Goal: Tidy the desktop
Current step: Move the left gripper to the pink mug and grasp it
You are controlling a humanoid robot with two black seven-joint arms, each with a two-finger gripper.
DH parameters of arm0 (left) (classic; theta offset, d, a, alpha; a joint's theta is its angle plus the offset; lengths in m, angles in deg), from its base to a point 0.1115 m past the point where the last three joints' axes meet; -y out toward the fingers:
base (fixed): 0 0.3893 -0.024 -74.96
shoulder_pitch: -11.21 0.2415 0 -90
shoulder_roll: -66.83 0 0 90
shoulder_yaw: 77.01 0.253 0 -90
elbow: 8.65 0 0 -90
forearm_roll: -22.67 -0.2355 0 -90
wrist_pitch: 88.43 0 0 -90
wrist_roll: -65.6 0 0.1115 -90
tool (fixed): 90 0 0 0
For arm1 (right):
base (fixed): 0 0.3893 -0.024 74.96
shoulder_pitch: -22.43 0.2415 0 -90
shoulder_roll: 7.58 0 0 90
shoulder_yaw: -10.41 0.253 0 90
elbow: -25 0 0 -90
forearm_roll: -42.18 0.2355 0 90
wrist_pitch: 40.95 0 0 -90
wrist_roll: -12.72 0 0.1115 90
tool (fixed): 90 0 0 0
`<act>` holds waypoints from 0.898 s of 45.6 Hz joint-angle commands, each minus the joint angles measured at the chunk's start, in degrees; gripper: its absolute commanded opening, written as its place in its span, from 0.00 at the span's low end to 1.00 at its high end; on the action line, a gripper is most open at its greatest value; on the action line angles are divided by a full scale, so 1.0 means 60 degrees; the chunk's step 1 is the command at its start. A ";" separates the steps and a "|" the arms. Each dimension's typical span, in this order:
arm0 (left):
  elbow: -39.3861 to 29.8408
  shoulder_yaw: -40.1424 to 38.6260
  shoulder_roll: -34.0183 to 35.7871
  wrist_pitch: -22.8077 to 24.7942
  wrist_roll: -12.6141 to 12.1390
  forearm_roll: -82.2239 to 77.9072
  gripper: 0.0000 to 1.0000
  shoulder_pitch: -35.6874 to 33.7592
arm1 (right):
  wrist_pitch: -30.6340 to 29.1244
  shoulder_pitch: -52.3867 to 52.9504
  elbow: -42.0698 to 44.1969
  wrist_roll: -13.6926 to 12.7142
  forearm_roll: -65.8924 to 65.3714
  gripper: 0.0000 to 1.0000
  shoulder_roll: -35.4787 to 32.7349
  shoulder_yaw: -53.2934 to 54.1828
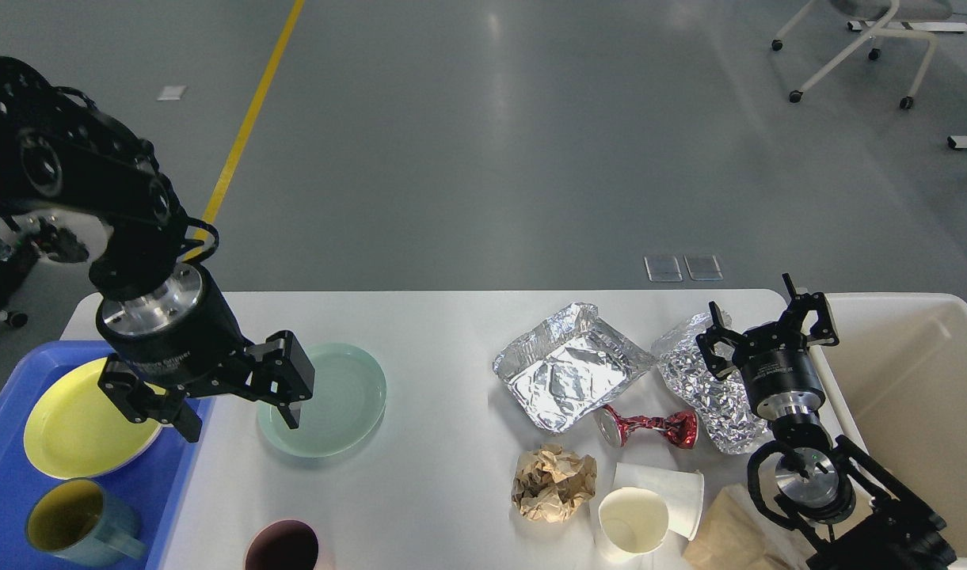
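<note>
Reaching in from the left, the left hand (241, 410) hung well above the left part of the white surface (443, 475), its two fingers spread wide and gripping nothing. One finger stood over the near-left rim of the pale green plate (325, 400); the other stood over the edge of the blue tray (0, 475), beside the yellow plate (79, 419) lying in it. A grey-blue mug (75, 522) also sat in the tray, nearer the camera. A dark cup (281, 546) stood at the near edge of the surface.

The right hand (768, 332) was raised at the right end of the surface, fingers parted and empty, beside the cream bin (911, 380). Just beside it lay a crumpled foil sheet (709, 388), with a foil tray (566, 372) to its left. A crushed red can (649, 427) lay before the foil tray. Nearer the camera sat a ball of brown paper (553, 483), two white paper cups (649, 511) touching each other, and a brown paper bag (736, 534).
</note>
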 commanded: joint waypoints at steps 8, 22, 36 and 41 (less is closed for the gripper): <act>0.0051 -0.0705 0.0070 -0.2760 0.0042 -0.2148 0.88 0.2978 | 0.0000 -0.0011 0.0000 0.0008 0.0000 1.00 0.0000 0.0000; 0.0607 -0.0924 -0.0003 -0.3536 0.0042 -0.4083 0.84 0.4809 | 0.0000 -0.0011 0.0000 -0.0007 0.0000 1.00 0.0000 0.0000; 0.0915 -0.0910 -0.0428 -0.4943 0.0027 -0.4172 0.83 0.5718 | 0.0000 -0.0011 0.0000 -0.0007 0.0000 1.00 0.0000 0.0000; 0.1105 -0.0910 -0.0457 -0.5090 0.0013 -0.4172 0.71 0.5995 | 0.0000 -0.0011 0.0000 -0.0007 0.0000 1.00 0.0000 0.0000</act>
